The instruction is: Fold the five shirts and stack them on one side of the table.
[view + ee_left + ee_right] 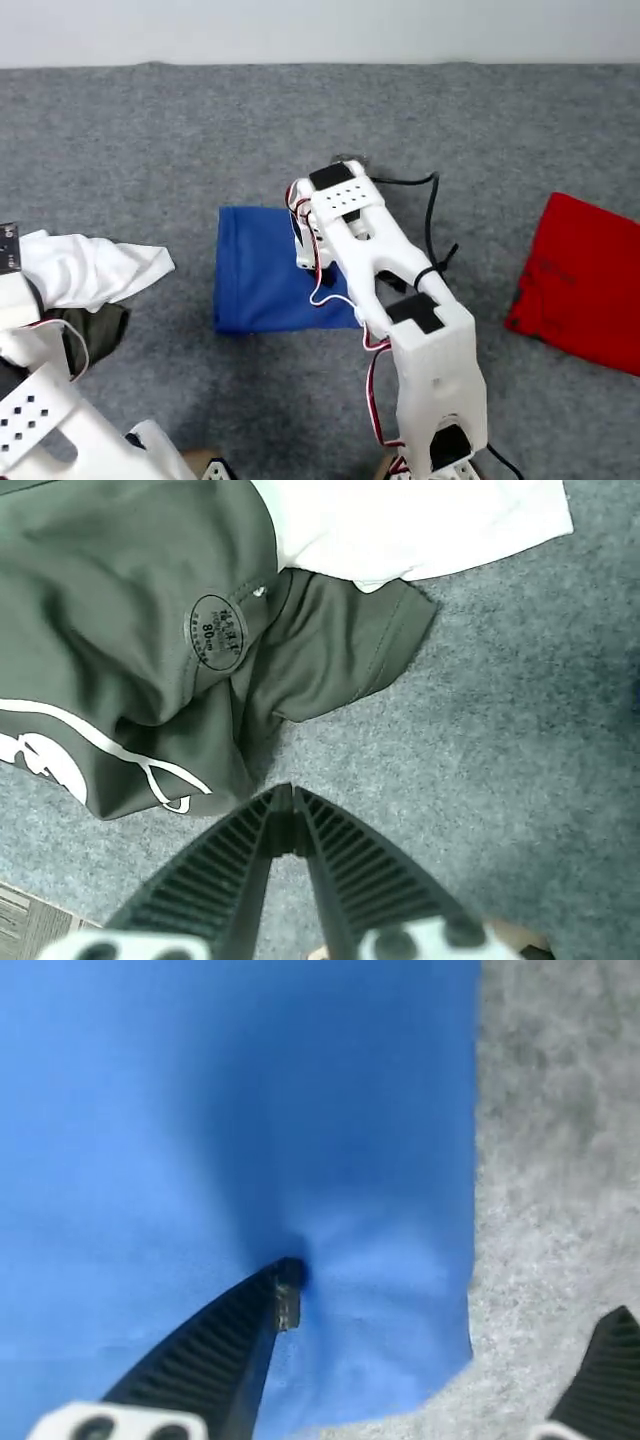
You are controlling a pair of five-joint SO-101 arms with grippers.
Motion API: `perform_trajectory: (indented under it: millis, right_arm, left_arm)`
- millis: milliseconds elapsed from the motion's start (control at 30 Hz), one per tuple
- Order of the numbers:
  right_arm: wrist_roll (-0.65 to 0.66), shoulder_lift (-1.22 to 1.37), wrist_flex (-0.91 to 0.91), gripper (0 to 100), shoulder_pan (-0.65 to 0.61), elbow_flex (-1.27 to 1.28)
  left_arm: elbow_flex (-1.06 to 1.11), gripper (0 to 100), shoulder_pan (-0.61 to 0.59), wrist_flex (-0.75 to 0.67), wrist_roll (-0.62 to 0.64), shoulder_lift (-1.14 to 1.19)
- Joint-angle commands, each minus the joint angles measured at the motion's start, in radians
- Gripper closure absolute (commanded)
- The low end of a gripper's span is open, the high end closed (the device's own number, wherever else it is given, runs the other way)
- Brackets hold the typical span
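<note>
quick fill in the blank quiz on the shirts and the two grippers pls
1. The right gripper rests one finger on the blue shirt, its jaws ____.
2. The left gripper holds nothing, its jaws ____.
3. Partly over the dark green shirt lies a ____ shirt.
4. The lone shirt near the high view's right edge is ____.

Missing words: open; shut; white; red.
</note>
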Motion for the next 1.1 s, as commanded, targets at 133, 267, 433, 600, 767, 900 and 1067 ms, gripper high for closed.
perform_trajectory:
  millis: [133, 267, 433, 600, 767, 900, 1067]
  right_arm:
    - [-0.003, 0.087, -0.061, 73.7, 0.012, -0.055]
    - [0.069, 0.108, -0.051, 89.7, 0.012, -0.055]
    - [0.149, 0.108, -0.012, 98.3, 0.054, -0.057]
    - [0.233, 0.053, 0.042, 98.9, 0.130, -0.057]
    - [0.410, -0.059, 0.177, 98.9, 0.182, -0.057]
    - [0.643, -0.133, 0.240, 98.9, 0.285, -0.057]
    - [1.059, -0.171, 0.208, 98.9, 0.440, -0.057]
  left_arm:
    - [-0.005, 99, 0.006, -0.040, 0.000, -0.011]
    - [-0.005, 99, 0.006, -0.040, 0.000, -0.011]
    - [-0.008, 99, 0.006, -0.040, 0.000, -0.006]
    - [-0.008, 99, 0.006, -0.040, 0.000, -0.006]
    - [-0.008, 99, 0.006, -0.055, 0.000, -0.006]
    - [-0.012, 99, 0.006, -0.061, 0.000, -0.005]
    - [-0.012, 99, 0.006, -0.061, 0.000, -0.005]
